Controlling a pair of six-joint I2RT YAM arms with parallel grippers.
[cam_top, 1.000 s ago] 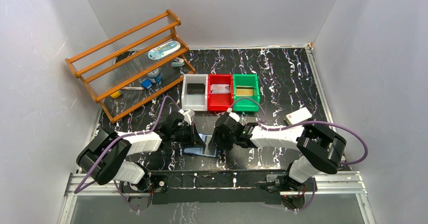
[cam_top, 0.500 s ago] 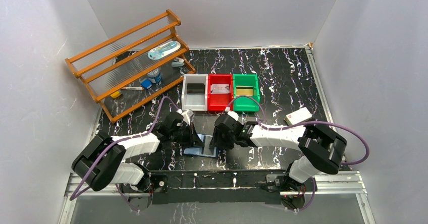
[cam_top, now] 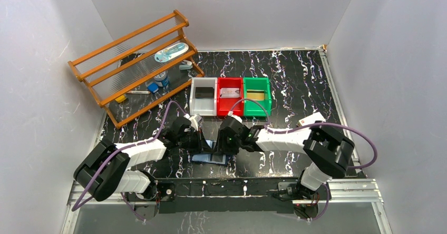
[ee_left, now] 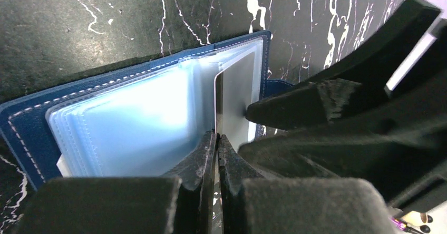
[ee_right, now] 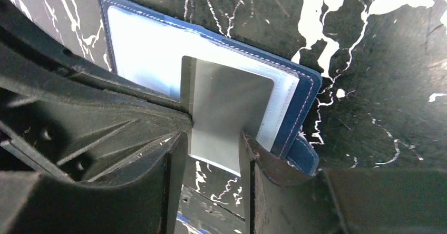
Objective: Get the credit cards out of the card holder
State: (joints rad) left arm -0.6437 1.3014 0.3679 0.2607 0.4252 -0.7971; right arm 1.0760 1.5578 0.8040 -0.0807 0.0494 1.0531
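Near the red bin (cam_top: 230,111), has shut left gripper (ee_left: 216,139) at card's edge, holds parted right gripper over half-out credit card (ee_right: 226,102), grip unclear; next needs squeeze, straight pull.

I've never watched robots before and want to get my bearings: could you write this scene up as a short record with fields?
holder: open, flat on table
card: grey, sticking partly out of holder
left gripper: shut at card's edge
right gripper: fingers parted over card's face
white bin: black card inside
red bin: silvery card inside
green bin: gold card inside
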